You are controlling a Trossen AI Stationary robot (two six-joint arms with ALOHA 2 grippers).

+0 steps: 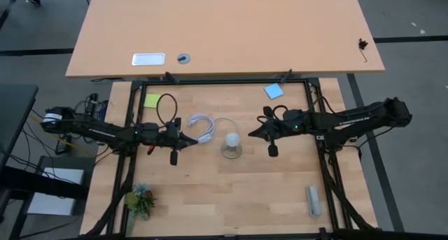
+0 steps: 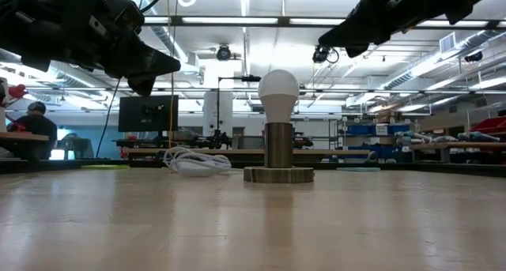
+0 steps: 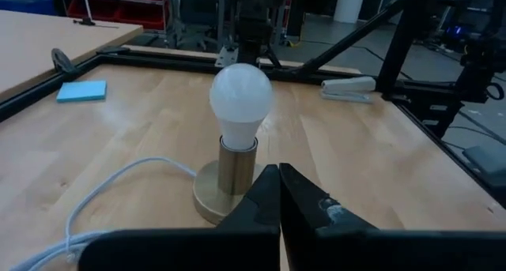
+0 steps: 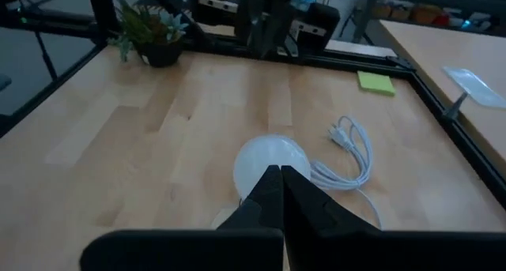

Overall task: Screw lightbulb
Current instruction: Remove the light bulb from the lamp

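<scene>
We find the lightbulb (image 1: 232, 140) standing upright in the socket base (image 1: 232, 153) near the middle of the tabletop (image 1: 231, 198), glass end up, long axis vertical. It looks seated already; how far it is threaded we cannot tell.

The bulb lies between the two grippers. The left gripper (image 1: 190, 138) sits to its left, the right gripper (image 1: 253, 133) to its right, each clear of the glass. The right one looks slightly nearer in the high view. From the low view both tips hang above the bulb's top, so neither touches it.

Jaws: on both arms the fingers are pressed together with nothing between them, as each wrist view shows. The left wrist view looks level at the bulb and base just ahead; the right wrist view looks down on the white dome (image 4: 269, 167) close below its tip.

Arm pose: both arms reach inward, stretched low and nearly horizontal, tips facing each other across the bulb.

We judge that any further turn needs one pair of jaws to part and drop around the glass from above.

A coiled white cable (image 1: 204, 126) lies beside the base, on the left arm's side.
</scene>
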